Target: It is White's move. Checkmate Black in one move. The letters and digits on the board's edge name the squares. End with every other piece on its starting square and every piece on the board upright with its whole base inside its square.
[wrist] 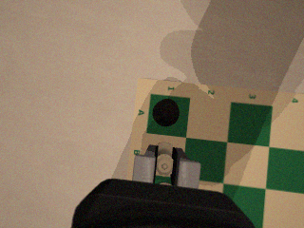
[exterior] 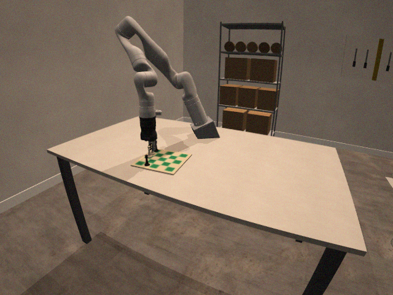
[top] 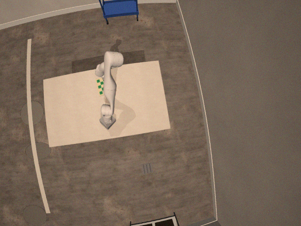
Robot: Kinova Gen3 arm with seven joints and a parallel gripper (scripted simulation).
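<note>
Grey walls enclose a room with a mottled brown floor [exterior: 196, 241]. Against the far wall a shelf rack [exterior: 219, 72] is loaded with brown boxes and a row of round items. A blue cart [top: 105, 12] is seen at the room's edge in the top view, and a yellow bar with dark tools is hung on the right wall.

At the centre a pale table [exterior: 260, 177] on dark legs is placed. The arm [exterior: 164, 60] is mounted on a grey base [exterior: 213, 133] on the table top and is folded over toward the board [exterior: 180, 161], a small green-and-cream chequered board lying flat near the table's left edge.

The gripper [wrist: 164, 167] is pointed straight down over the board's corner region. The jaws are closed on a white piece [wrist: 164, 163], which is gripped between the grey fingers; its type cannot be told. Whether its base touches the board cannot be told. A black piece [wrist: 166, 112] is stood upright on green square A1, just beside the gripper and apart from it. In the top view the board is largely hidden by the arm.
</note>
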